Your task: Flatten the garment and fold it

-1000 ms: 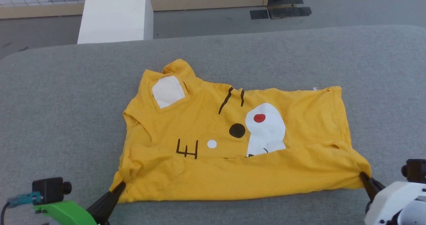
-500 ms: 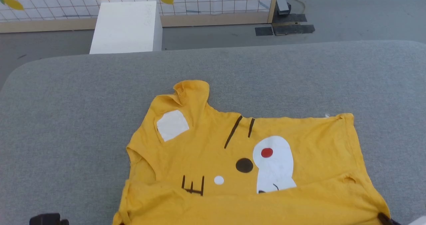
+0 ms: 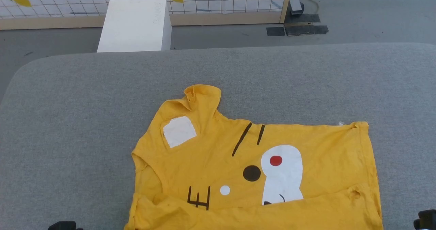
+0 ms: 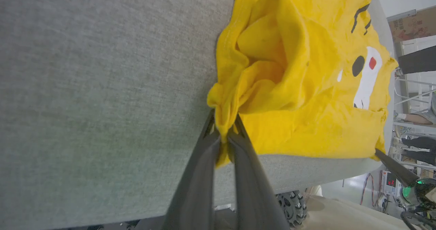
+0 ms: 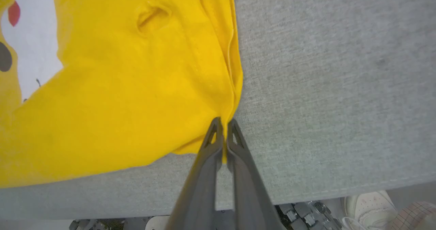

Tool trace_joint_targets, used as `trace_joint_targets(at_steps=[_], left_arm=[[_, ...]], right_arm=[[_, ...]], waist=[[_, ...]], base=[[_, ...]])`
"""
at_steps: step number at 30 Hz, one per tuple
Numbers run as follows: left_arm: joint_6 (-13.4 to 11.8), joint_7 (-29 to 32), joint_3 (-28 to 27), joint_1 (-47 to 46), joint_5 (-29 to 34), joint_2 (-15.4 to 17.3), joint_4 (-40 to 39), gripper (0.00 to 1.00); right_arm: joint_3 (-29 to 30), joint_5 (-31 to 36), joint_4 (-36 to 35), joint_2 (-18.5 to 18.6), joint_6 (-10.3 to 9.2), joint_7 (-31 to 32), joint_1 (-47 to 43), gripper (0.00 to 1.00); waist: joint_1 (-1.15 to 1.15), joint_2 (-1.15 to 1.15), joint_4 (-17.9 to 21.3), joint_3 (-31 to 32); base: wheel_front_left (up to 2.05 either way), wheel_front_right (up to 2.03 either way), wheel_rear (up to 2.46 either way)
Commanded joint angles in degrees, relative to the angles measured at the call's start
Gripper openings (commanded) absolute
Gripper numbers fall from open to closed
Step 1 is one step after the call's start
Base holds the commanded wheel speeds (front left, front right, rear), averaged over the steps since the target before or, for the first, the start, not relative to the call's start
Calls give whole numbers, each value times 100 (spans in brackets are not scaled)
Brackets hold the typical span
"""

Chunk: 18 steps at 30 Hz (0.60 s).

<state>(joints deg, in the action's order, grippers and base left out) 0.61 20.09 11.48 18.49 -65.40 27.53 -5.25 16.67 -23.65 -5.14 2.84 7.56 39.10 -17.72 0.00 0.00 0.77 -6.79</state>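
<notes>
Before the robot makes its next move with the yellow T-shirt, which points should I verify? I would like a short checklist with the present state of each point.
1. Left fingers closed on a near corner of the garment: ok.
2. Right fingers closed on the other near corner: ok.
3. Garment lies flat: not ok; cloth is bunched by the left fingers, and the near edge overlaps the print.
4. Far sleeve spread out: not ok; it is curled.
5. Bare table beyond the garment: ok.
6. Both layers held in each grip: cannot tell.
</notes>
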Motion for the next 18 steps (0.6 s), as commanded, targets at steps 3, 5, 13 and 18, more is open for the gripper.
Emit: trace_joint_targets(at_steps=[3, 5, 13, 18], left_arm=[[110, -97, 66, -339, 151, -105, 443, 29], [147, -84, 109, -435, 146, -146, 647, 49], [155, -80, -25, -330, 44, -34, 684, 100], [96, -463, -450, -48, 108, 155, -78, 100]], right_arm=[[-130, 83, 280, 4, -8, -185, 261, 61], [-194, 124, 411, 4, -8, -268, 355, 100], [-109, -119, 336, 4, -8, -265, 369, 100], [250, -157, -586, 4, -8, -105, 150, 100]], waist=[[0, 0, 36, -23], [0, 0, 65, -34], [0, 0, 115, -87], [0, 0, 98, -87]], base=[[0, 0, 0], [0, 0, 0], [0, 0, 0], [0, 0, 0]])
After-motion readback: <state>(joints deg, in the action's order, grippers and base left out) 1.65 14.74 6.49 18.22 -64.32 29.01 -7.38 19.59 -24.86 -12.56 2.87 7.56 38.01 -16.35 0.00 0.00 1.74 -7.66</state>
